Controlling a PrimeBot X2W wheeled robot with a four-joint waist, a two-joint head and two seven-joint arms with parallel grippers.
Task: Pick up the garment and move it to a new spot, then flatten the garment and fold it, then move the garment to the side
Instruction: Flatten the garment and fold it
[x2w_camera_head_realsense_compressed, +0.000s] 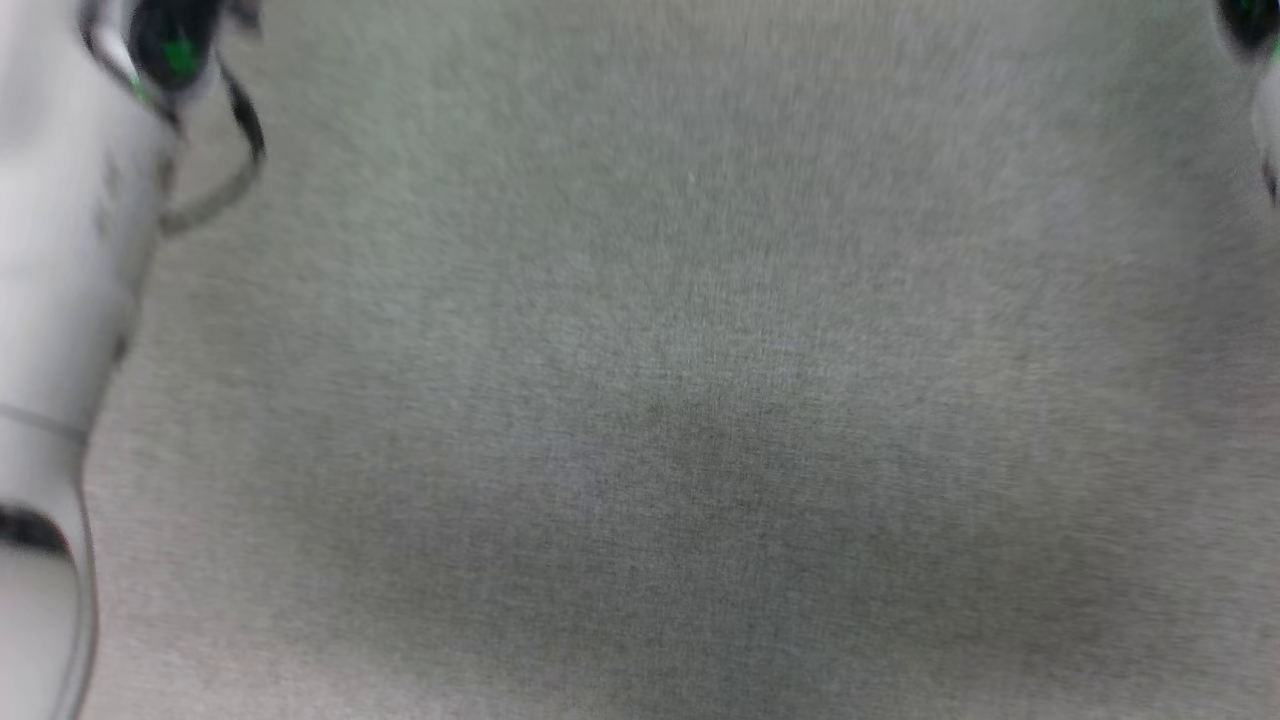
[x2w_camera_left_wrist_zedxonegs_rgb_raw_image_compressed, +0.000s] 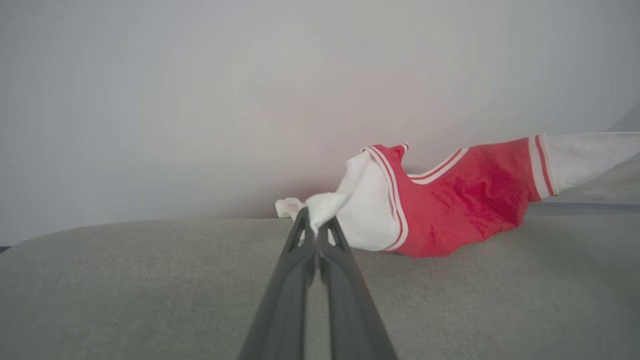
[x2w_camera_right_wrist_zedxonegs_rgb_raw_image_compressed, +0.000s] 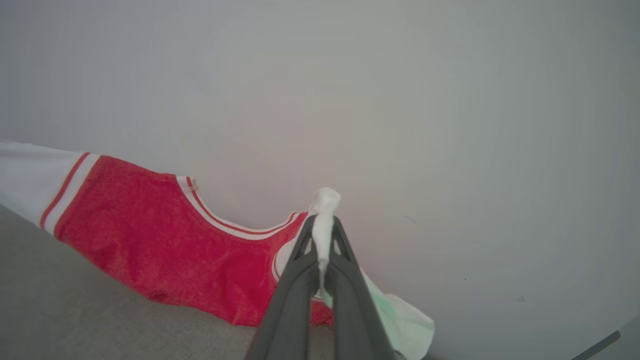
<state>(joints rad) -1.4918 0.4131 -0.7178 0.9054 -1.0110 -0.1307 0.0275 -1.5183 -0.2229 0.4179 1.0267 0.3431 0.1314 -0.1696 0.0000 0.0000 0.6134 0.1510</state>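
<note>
At the centre right of the left wrist view, the red jersey-style T-shirt with white sleeves and striped trim (x2w_camera_left_wrist_zedxonegs_rgb_raw_image_compressed: 460, 205) hangs stretched over the grey fabric-covered counter (x2w_camera_left_wrist_zedxonegs_rgb_raw_image_compressed: 125, 290), its lower edge touching it. The left tool (x2w_camera_left_wrist_zedxonegs_rgb_raw_image_compressed: 316, 225) is clenched on white sleeve cloth at one end, and the right tool (x2w_camera_right_wrist_zedxonegs_rgb_raw_image_compressed: 322, 225) grips the other end. The pick-up looks done; flattening, folding and moving aside remain. No writing is legible.

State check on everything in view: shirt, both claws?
shirt: unfolded, strung up by its two ends, red middle sagging toward the grey fabric surface; contact unclear.
left claw: shut on white cloth at one end.
right claw: shut on white cloth at the other end.
</note>
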